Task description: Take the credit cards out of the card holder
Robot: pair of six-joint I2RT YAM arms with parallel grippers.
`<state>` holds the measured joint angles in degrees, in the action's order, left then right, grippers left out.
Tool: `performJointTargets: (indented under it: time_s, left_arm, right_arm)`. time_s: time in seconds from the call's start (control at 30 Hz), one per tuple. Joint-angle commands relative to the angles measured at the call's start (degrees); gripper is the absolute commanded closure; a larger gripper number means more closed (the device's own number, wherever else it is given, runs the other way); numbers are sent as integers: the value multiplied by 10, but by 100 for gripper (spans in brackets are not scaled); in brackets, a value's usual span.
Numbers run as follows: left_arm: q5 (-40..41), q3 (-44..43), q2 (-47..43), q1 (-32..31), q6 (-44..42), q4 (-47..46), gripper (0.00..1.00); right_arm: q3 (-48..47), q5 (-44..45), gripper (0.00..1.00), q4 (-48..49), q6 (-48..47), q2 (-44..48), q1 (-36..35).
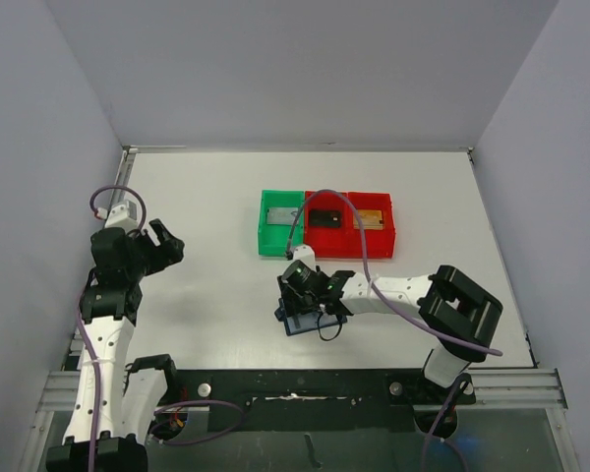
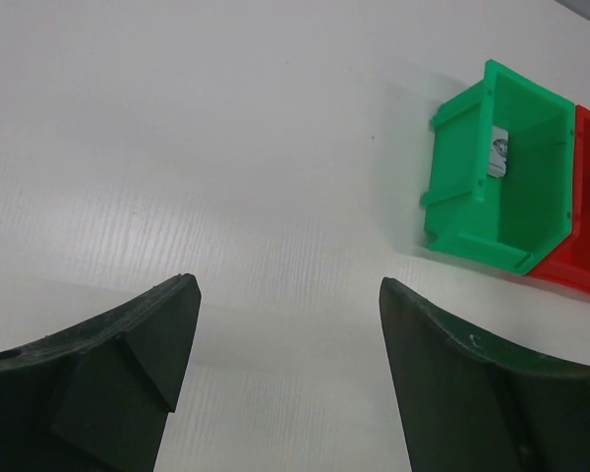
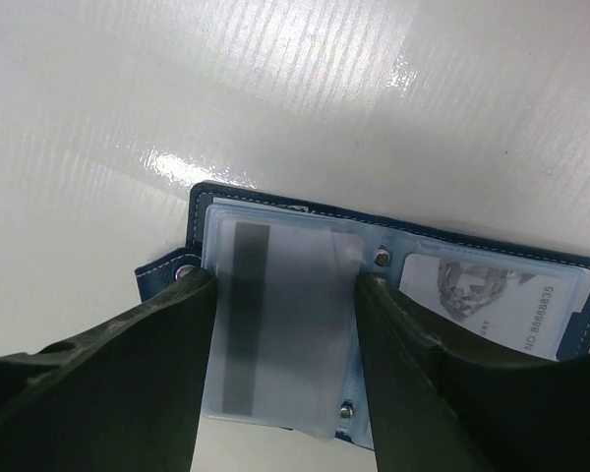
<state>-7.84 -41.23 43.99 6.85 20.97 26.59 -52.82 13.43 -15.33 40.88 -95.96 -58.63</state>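
1. The card holder (image 1: 297,324) lies open on the bench (image 1: 206,197), toward the near edge and in front of three bins.
2. The right jaws straddle a clear sleeve (image 3: 285,324) in the holder. The sleeve holds a pale card with a dark stripe, and one finger sits against each side edge. Whether they pinch it cannot be told.
3. The left jaws stand wide apart above the bench, well to the left.
4. A silver-grey card (image 1: 280,211) lies in the green bin (image 1: 265,236), a black card (image 1: 323,214) in the middle red bin (image 1: 324,241), and a gold-tan card (image 1: 374,218) in the right red bin (image 1: 388,236).

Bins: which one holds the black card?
The middle red bin; the green bin left of it holds a grey card, the right red bin a tan one.
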Motion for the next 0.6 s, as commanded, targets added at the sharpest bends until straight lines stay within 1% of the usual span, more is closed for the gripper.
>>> performJointTargets:
  time_s: [0.0,0.1,0.17,0.23,0.27,0.33,0.43,0.5,0.57]
  left_arm:
    - [-75,-1,-11,0,-4,-52,26]
    - [-158,18,-17,-9,41,-83,26]
    - [-211,39,-24,-26,91,-112,26]
    - [-218,61,-33,-66,121,-136,26]
    - [-208,67,-34,-94,135,-146,26]
    - [-176,79,-32,-171,165,-166,26]
    - [-97,93,-7,-287,194,-186,26]
    - [-53,105,13,-361,213,-208,26]
    - [-18,118,33,-422,235,-236,27]
  right_arm:
    - [50,-23,50,56,18,32,1]
    - [70,-37,50,80,28,49,7]
    - [81,-37,50,91,34,57,9]
    - [102,-59,50,121,42,69,21]
    - [115,-73,50,142,48,77,29]
    - [140,-105,50,181,60,88,46]
    - [168,-150,50,227,77,98,71]
    - [183,-166,50,250,83,102,80]
    - [192,-177,50,262,87,104,87]
